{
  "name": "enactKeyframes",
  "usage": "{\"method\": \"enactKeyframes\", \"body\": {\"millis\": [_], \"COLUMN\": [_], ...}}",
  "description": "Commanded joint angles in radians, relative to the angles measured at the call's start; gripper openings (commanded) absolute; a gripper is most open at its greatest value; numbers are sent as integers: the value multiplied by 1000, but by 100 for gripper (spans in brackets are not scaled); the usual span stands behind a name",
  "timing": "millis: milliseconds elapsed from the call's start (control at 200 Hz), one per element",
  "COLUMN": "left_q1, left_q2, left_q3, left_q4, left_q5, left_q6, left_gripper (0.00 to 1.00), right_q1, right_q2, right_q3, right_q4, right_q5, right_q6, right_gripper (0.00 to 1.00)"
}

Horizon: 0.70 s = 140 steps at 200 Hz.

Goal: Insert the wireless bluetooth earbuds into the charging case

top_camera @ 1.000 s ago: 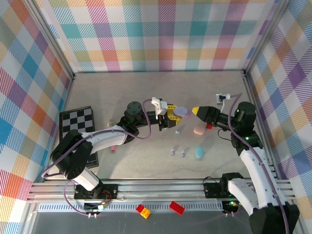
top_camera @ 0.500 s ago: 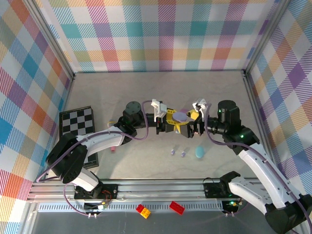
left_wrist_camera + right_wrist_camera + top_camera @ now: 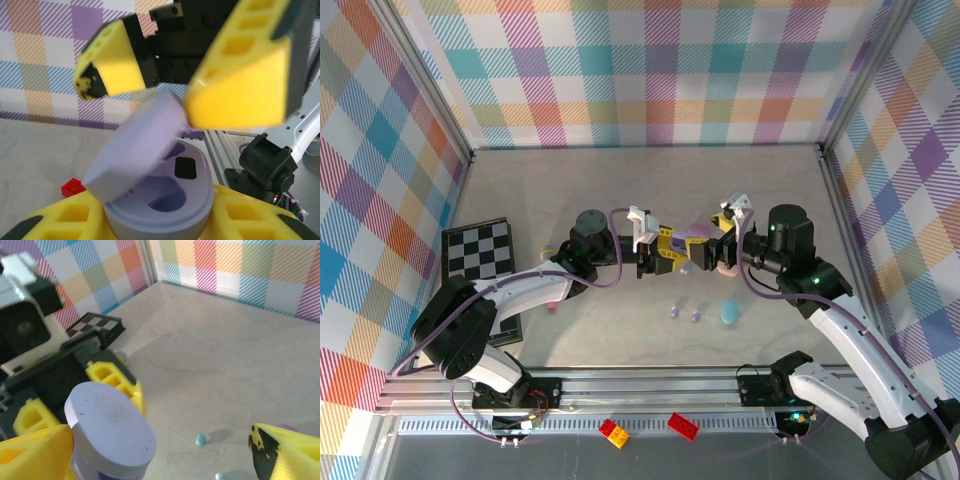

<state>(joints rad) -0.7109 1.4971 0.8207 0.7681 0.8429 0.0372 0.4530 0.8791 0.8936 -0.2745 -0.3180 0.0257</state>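
Note:
My left gripper [image 3: 670, 256] is shut on the base of a lavender charging case [image 3: 697, 234], holding it off the table. Seen from the left wrist, the case [image 3: 165, 205] sits between my yellow fingers with its lid [image 3: 142, 142] tilted up, showing empty sockets. My right gripper [image 3: 715, 245] stands open right at the case, one finger on each side of the lid [image 3: 110, 427]. Two lavender earbuds [image 3: 674, 312] [image 3: 696, 316] lie on the table in front. Two teal earbuds [image 3: 201, 440] [image 3: 219, 476] lie below the right gripper [image 3: 160, 455].
A pink case [image 3: 727, 268] lies partly under the right gripper, with a teal case [image 3: 730, 313] nearer the front. A checkerboard [image 3: 477, 250] and a pink stick [image 3: 552, 303] are on the left. Red and yellow bricks [image 3: 613, 432] [image 3: 683, 425] lie by the front rail.
The right arm has swung left from the right side until its open gripper reached the lavender case. The left gripper kept hold of the case and shifted slightly toward the front.

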Motion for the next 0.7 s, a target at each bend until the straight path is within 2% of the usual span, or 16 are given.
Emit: {"method": "enactKeyframes", "body": {"millis": [0, 145, 370, 510, 610, 695], "left_q1": [1, 12, 77, 137, 180, 207], "left_q2": [-28, -14, 0, -25, -47, -62], "left_q3": [-6, -15, -61, -90, -113, -128], "left_q4": [48, 73, 175, 189, 198, 197], "left_q5": [38, 35, 7, -6, -21, -32], "left_q6": [-2, -14, -53, -51, -51, -46], "left_gripper": [39, 39, 39, 39, 39, 39], "right_q1": [-4, -4, -7, -23, -27, -27], "right_q2": [-6, -6, -103, -138, -135, -132], "right_q3": [20, 24, -33, -62, -104, -171], "right_q4": [70, 80, 124, 32, -55, -78], "right_q5": [54, 73, 3, 75, 168, 147], "right_q6": [40, 75, 110, 258, 400, 494], "right_gripper": [89, 89, 90, 90, 85, 80]}}
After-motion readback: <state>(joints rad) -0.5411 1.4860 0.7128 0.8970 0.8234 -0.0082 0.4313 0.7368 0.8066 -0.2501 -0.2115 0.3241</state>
